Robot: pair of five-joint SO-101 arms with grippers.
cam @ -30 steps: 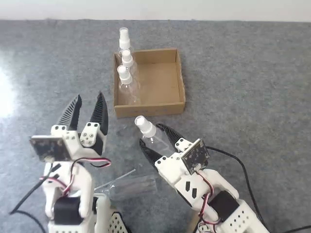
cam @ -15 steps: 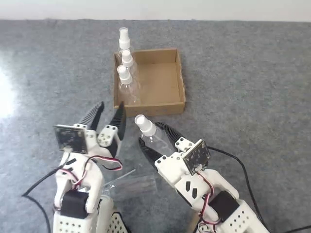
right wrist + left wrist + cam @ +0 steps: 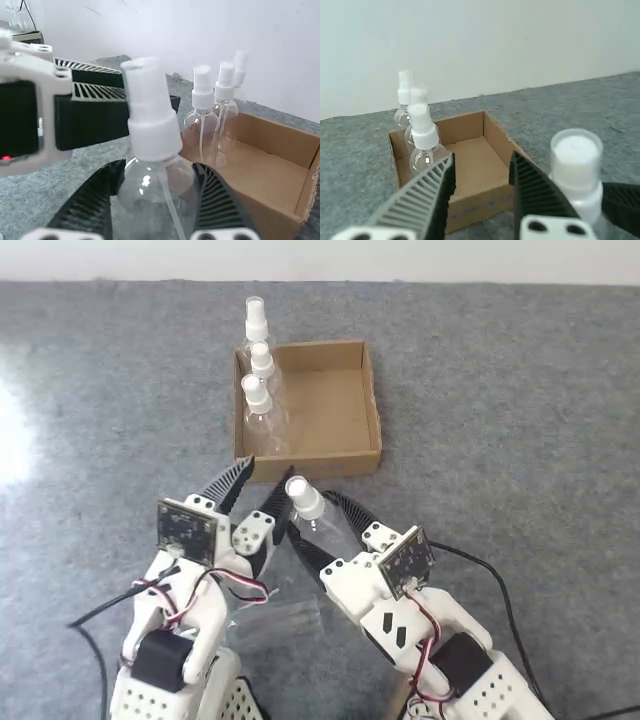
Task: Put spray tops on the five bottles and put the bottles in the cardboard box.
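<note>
Logging our left gripper point(image 3: 268, 472), unclenched, swung beside the bottle point(image 3: 150, 187) clamped in right gripper point(image 3: 308, 515); we expect top-tightening next

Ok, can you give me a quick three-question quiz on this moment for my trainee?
1. True or false: the right gripper holds a bottle with its spray top on.
2. How many other bottles stand at the far left corner of the box? A two, B three, C five.
3. Fill in: the left gripper is ____ (open or shut).
Key: 1 true; 2 B; 3 open.
</note>
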